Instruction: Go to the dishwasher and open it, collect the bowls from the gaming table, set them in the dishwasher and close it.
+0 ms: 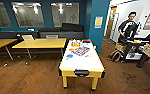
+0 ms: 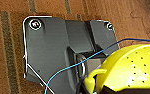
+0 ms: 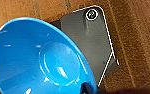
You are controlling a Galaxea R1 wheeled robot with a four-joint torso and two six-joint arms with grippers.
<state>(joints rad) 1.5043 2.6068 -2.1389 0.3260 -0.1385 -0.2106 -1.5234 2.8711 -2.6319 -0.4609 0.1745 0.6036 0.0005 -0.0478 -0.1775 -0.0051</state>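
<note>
A: What does the head view give you?

B: The gaming desk (image 1: 82,61), white top and yellow sides, stands straight ahead on a wood floor (image 1: 28,77). Small coloured items lie on its far half; I cannot make out any one of them as a bowl. Two yellow-topped desks stand to the left, one (image 1: 39,43) close beside the gaming desk's far end, the other (image 1: 1,42) at the picture's edge. A blue pillar (image 1: 97,22) rises behind the gaming desk. To the right a person (image 1: 127,28) stands by some equipment.

A: And the wrist views?

B: They carry what the head view lacks. The right wrist view has one blue bowl (image 3: 41,57), seen large, its inside facing the camera, tilted over the wood floor. A dark tip, which looks like a finger, overlaps its rim at the near edge, so the right fingers appear to be gripping that bowl, though I cannot see them well.

A: The left?

B: One yellow-green bowl (image 2: 131,70), dotted with small dark spots, its outer side toward the camera. A yellow tab (image 2: 91,77) curls at its rim, and a dark part sits against the bowl's near edge. A blue cable (image 2: 91,58) crosses in front. Whether the left fingers are open or closed on it, I cannot tell.

A: So the count?

B: Two bowls plainly seen, one blue, one yellow-green. Three desks. One person.
</note>
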